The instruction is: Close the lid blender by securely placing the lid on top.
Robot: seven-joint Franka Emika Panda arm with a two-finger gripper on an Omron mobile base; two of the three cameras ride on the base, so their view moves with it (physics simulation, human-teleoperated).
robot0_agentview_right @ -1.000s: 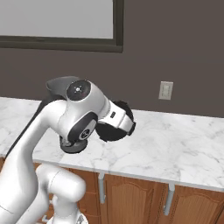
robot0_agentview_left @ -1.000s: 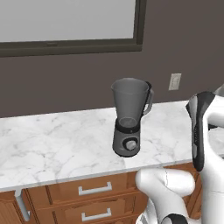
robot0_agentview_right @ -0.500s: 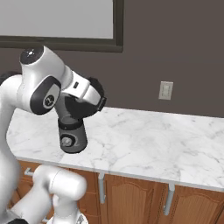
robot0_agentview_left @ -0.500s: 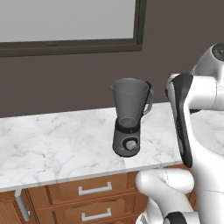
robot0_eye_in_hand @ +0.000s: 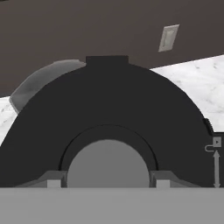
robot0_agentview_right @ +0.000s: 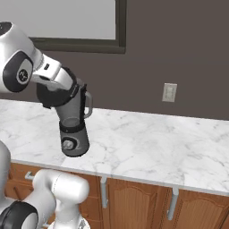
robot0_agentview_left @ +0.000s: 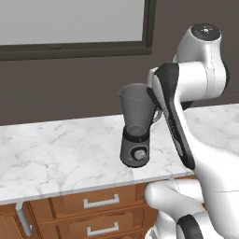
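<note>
Hand view: the lid is seen clamped in the pincer, with the jar rim of the blender just beyond and to one side. The blender is stood upright on the table; the lid must be centred over its rim.

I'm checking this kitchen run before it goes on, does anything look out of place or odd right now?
Nothing is spilled or damaged. The blender stands upright on the marble counter, its jar open on top. The lid is off the jar, held in the shut pincer by the jar's rim, as the task would have it.
</note>
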